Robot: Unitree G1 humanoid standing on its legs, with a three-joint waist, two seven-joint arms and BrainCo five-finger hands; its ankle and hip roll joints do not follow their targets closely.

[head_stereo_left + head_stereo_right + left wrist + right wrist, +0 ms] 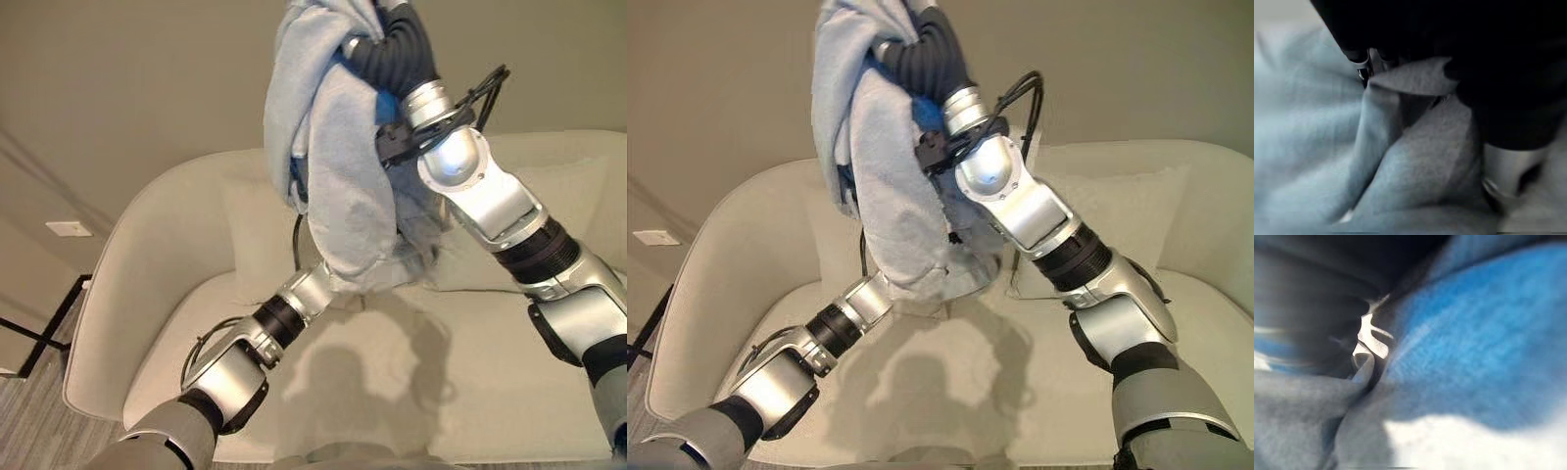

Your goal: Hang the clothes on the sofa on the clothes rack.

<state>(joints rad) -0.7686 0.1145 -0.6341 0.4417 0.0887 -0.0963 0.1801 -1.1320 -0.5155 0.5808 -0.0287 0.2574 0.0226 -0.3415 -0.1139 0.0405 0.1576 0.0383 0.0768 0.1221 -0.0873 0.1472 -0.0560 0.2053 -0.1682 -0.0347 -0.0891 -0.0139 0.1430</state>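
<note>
A light grey-blue garment (338, 196) with a brighter blue inside (1488, 333) hangs in the air above the pale sofa (167, 255). My right hand (392, 49) is raised high at the top of the view, its dark ribbed cover beside the bunched cloth, and its fingers (1369, 340) curl into the fabric and hold it up. My left arm reaches up from the lower left and goes under the hanging garment. The left hand (1449, 39) is buried in folds of the cloth (1415, 161).
The sofa has a curved back and a pale cushion (549, 215) at the right. A black metal frame (39, 338) stands on the floor left of the sofa. A white socket plate (69, 228) sits on the wall behind it.
</note>
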